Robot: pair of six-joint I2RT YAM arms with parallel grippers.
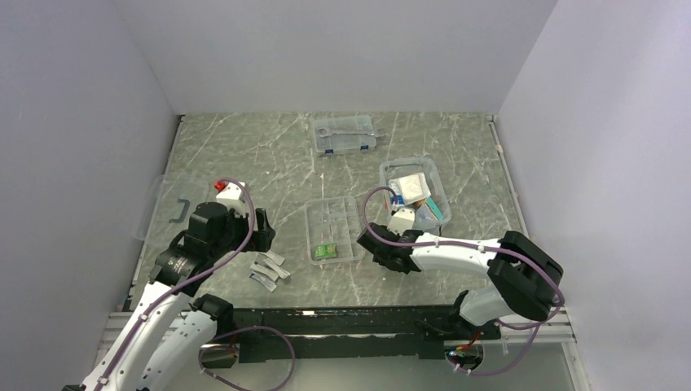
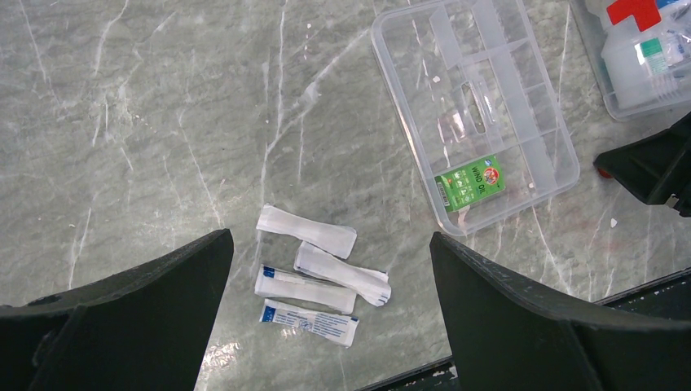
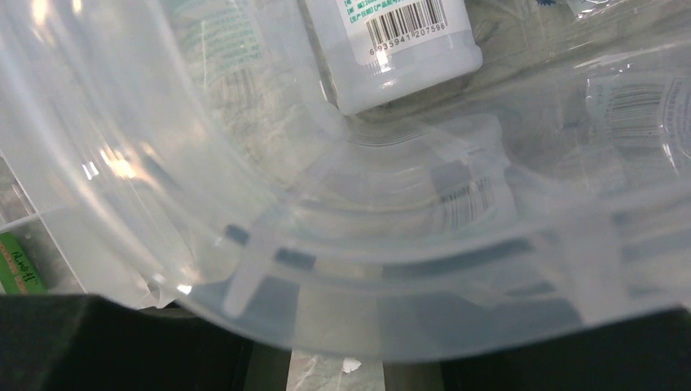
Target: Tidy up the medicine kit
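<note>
In the overhead view, the medicine kit's clear rectangular plastic box (image 1: 434, 173) sits open, right of centre, with packets inside. Its long axis runs roughly near to far, skewing right at the near end. Its black-handled clear lid (image 1: 159, 195) lies flat at the left edge with the handle up, probably set aside so the box can be loaded. The clear divided tray (image 1: 334, 216) lies just left of the box, its long axis near to far, with a green packet (image 1: 327, 252) in its near end. A flatter clear case with blue latches (image 1: 345, 135) lies at the far side. The right gripper (image 1: 385, 244) is at the box's near-left corner.

In the left wrist view, the left gripper (image 2: 332, 236) has its jaws spread wide and holds nothing. It hangs over four white paper sachets (image 2: 305, 289) lying side by side, lengthwise across the view, which are likely the next pick.

In the right wrist view, the box's rounded corner wall fills the frame. A white barcoded bottle (image 3: 399, 57) lies inside it, base toward the camera. I cannot tell whether the right gripper (image 3: 334, 358) pinches that wall or stands clear of it.
</note>
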